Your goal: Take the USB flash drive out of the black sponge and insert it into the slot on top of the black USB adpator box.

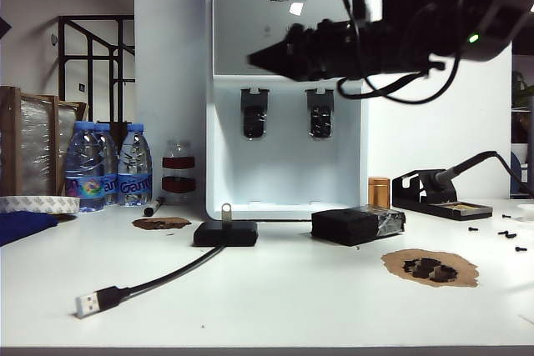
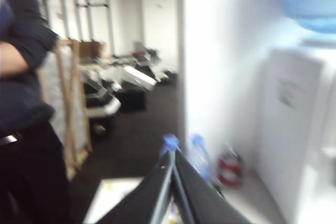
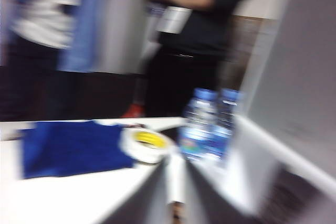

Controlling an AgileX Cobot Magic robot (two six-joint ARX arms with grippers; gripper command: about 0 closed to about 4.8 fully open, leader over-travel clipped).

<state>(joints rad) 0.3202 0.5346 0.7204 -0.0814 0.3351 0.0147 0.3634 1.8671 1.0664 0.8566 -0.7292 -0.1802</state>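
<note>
The right end effector (image 1: 254, 59) is seen in the exterior view raised high above the bench (image 1: 275, 298), in front of the water dispenser (image 1: 288, 89), its dark fingers drawn together to a point. In the right wrist view its fingers (image 3: 152, 192) are blurred, nearly together with only a thin gap between them; nothing can be made out between them, and whether they are fully clenched cannot be told.

The left end effector (image 2: 170, 156) is shown at the upper left edge of the exterior view and in the left wrist view, where its two dark fingers (image 2: 202, 192) meet at the tips, clenched on nothing. It is pointed out past the bench edge toward the room, with bottles (image 2: 199, 156) beyond its tips.

Well below the right end effector, the USB flash drive (image 1: 225, 211) stands upright in the top of the black USB adaptor box (image 1: 225, 233); the slot itself is hidden by the stick. The cable (image 1: 163, 277) runs from the box toward the near bench edge and ends in a silver plug (image 1: 88, 303). The black sponge (image 1: 357, 224), partly taped, lies just beside the box, below the right arm.
</note>
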